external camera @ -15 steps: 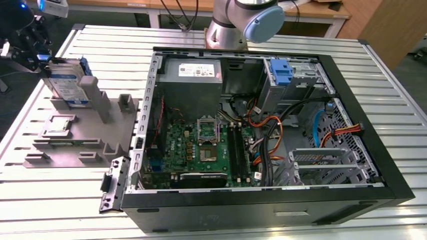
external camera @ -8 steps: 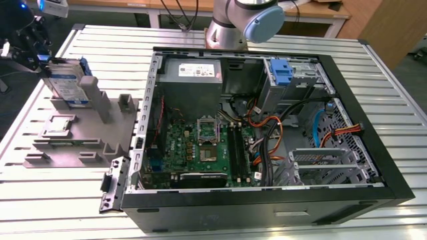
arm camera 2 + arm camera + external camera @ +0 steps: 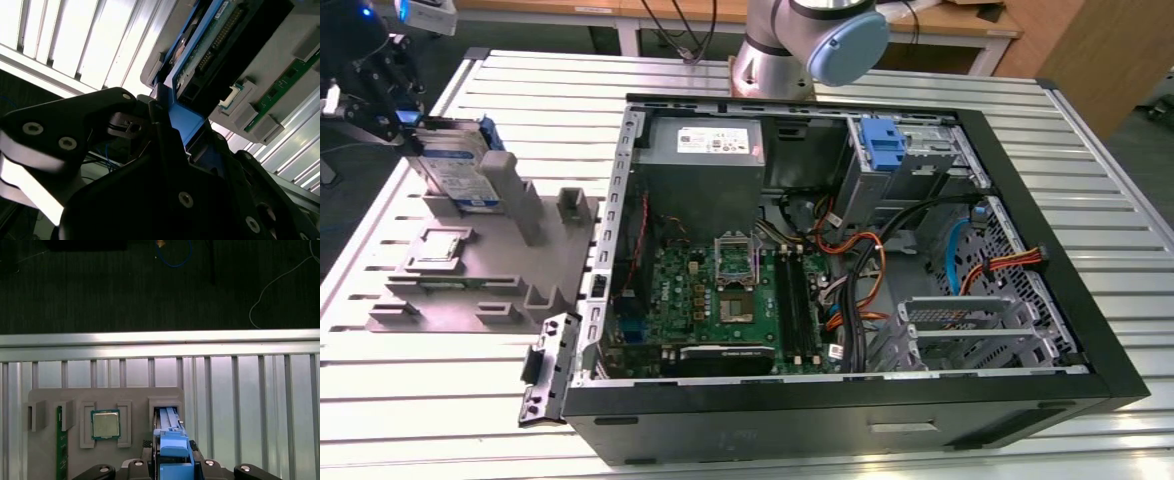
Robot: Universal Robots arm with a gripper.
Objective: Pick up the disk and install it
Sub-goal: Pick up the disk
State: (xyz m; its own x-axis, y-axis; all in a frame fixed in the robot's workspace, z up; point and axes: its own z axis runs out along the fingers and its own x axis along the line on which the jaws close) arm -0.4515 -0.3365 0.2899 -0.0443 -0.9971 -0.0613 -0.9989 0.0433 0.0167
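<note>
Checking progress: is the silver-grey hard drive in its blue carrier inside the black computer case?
No, the hard drive stands upright in the grey plastic fixture outside the case.

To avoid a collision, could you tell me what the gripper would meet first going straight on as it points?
The gripper, shut on the disk, points down at the grey holder. The disk would probably bottom out in that holder's slot first, though depth is hard to judge.

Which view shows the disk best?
The exterior view: the disk stands upright in the grey holder, label visible. The second wrist view shows its underside close up; the first wrist view, its blue top edge.
</note>
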